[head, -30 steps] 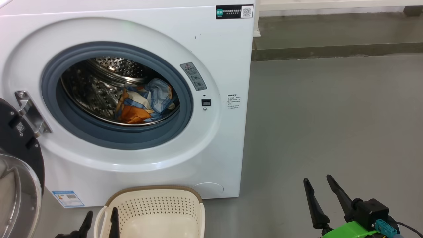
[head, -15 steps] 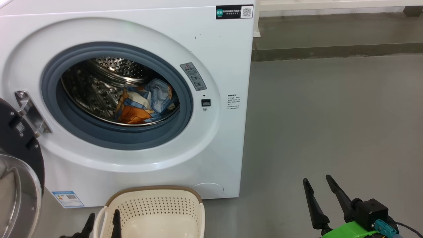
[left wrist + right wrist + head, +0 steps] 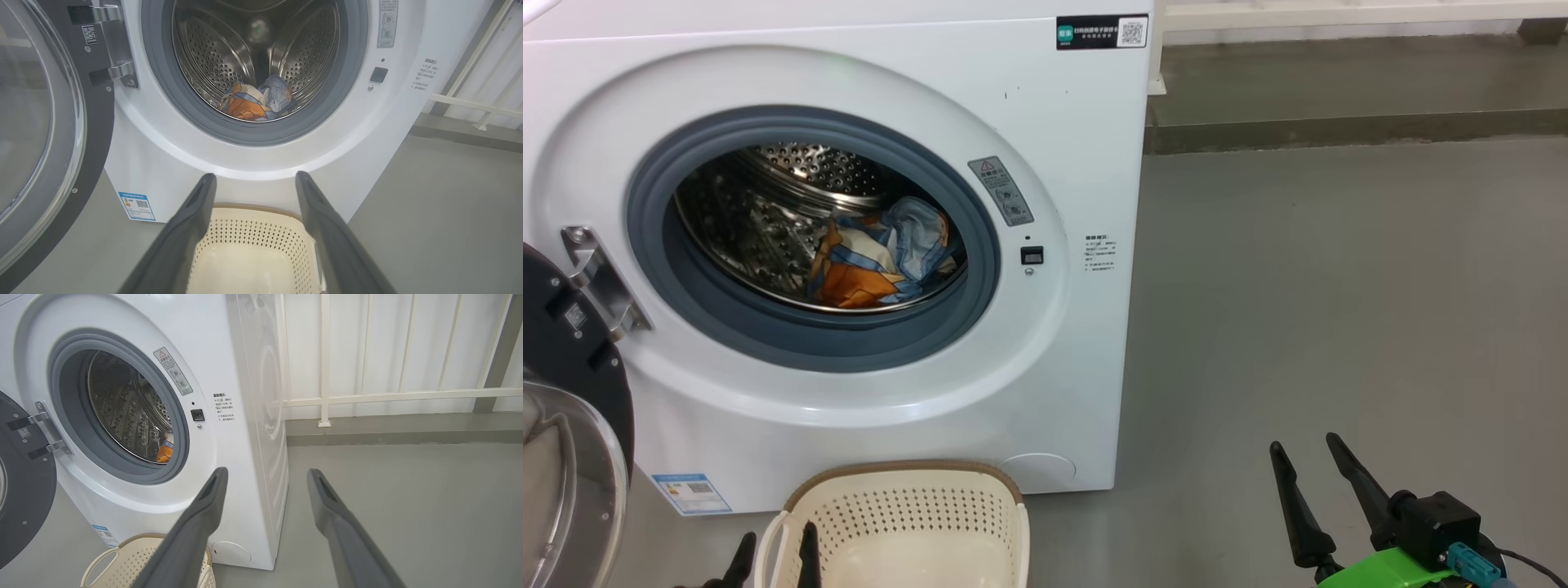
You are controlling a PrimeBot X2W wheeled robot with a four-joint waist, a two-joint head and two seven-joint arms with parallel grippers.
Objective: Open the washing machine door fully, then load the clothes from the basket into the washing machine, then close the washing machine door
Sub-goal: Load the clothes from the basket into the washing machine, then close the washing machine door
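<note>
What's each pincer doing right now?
Left pincer: open, holding nothing.
Right pincer: open, holding nothing.

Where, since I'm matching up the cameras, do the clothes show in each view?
Head view: clothes low in the drum, left of centre.
Left wrist view: clothes at the drum's bottom, upper middle.
Right wrist view: clothes, an orange sliver, left of centre.
Shared landmark: black square latch socket right of the drum.
</note>
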